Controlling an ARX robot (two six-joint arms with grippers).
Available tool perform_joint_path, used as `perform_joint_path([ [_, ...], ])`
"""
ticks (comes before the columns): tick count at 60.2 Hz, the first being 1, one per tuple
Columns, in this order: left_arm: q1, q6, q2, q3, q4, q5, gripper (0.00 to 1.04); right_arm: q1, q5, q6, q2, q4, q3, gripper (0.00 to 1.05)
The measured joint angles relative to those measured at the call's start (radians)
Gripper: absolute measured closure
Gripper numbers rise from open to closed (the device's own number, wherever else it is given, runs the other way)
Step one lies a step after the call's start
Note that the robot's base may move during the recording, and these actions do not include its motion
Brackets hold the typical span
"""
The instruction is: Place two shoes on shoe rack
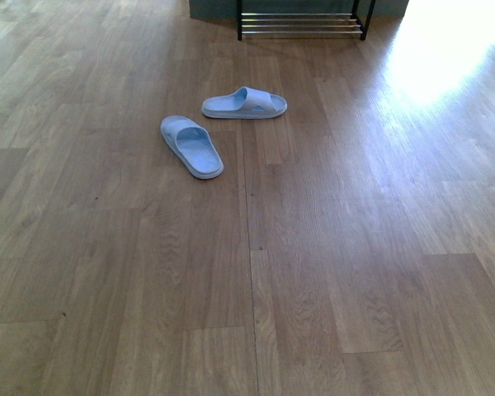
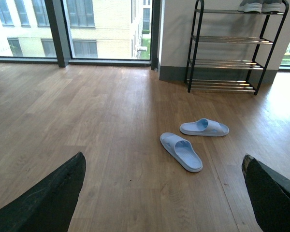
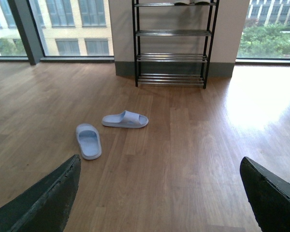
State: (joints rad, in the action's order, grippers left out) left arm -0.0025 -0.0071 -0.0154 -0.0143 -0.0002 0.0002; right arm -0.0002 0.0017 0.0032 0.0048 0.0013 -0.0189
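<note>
**Clerk:** Item one?

**Checker:** Pale blue slides, one pair, both sole-down on the wooden floor (image 1: 379, 272). The near slide (image 1: 191, 147) lies lengthwise. The far slide (image 1: 244, 104) lies crosswise just beyond it, close by but not touching.

**Clerk:** Item two?

**Checker:** Shoe rack (image 2: 229, 48), black frames and chrome rods, against the wall and well apart from the slides. The lower tiers are bare. The top tier holds what are probably the grey sneakers (image 2: 261, 6), though the frame edge crops them.

**Clerk:** Grippers?

**Checker:** On the left gripper (image 2: 163, 158), the dark fingers (image 2: 53, 198) are spread wide with nothing between them. The right gripper (image 3: 160, 160) is the same, parted and empty. Neither arm shows in the front view.

**Clerk:** Step in hand?

**Checker:** By my reading it is the very start, the approach. Neither slide is grasped and neither is on the rack.

**Clerk:** Next move?

**Checker:** Closing in on the slides, then bringing the spread fingers down over a strap or side wall. The left arm seems to suit the near slide and the right arm the far one. After that comes the carry to a bare tier.
</note>
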Motion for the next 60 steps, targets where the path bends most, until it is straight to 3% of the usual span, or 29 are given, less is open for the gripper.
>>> perform_joint_path([
  [60, 0.0, 0.0, 0.0, 0.0, 0.0, 0.0, 0.09, 0.0, 0.002, 0.0, -0.001, -0.001, 0.0, 0.09],
])
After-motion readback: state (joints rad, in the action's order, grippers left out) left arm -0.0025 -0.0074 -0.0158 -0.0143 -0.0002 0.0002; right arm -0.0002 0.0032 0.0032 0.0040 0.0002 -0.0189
